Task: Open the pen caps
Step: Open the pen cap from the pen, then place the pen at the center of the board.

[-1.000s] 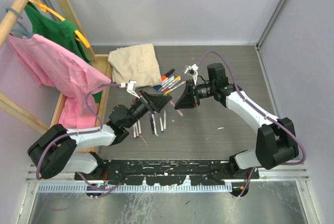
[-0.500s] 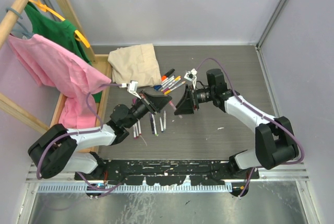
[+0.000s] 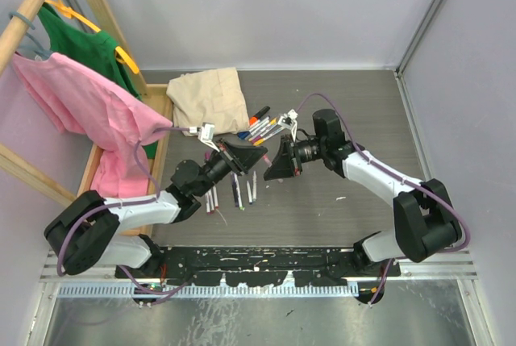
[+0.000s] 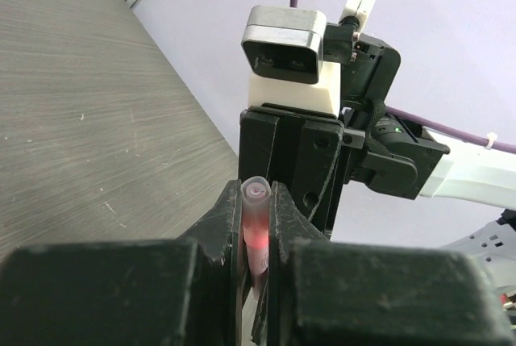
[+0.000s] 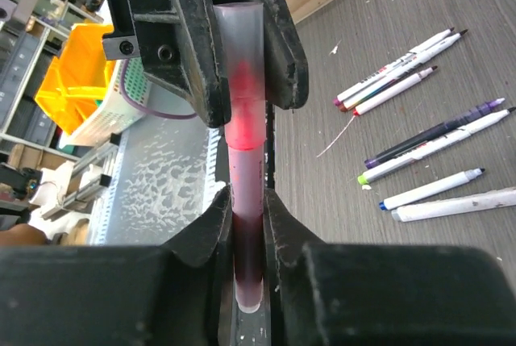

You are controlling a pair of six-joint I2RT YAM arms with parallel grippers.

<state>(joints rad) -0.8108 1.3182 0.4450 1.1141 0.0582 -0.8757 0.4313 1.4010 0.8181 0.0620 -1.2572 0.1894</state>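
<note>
Mid-table, above the grey tabletop [image 3: 347, 201]: the left gripper [image 4: 256, 209] and right gripper [image 5: 247, 225] meet nose to nose, sharing one pink pen [image 5: 245, 132] held off the surface btwn them. Left fingers [image 4: 222, 217] are clamped on the paler, translucent end; right fingers [image 5: 211, 225] are pressed tight on the darker pink end, w/ no gap showing either side. Where cap ends and barrel begins can't be told. Other pens lie on the table: one bunch [image 3: 264, 128] just beside a crumpled beige cloth [image 3: 211, 100], a second bunch [image 3: 234, 191] under the left arm's wrist. At far left, a pink garment [image 3: 89, 104] and a green garment [image 3: 85, 47] hang from a wooden rack [image 3: 97, 7].
</note>
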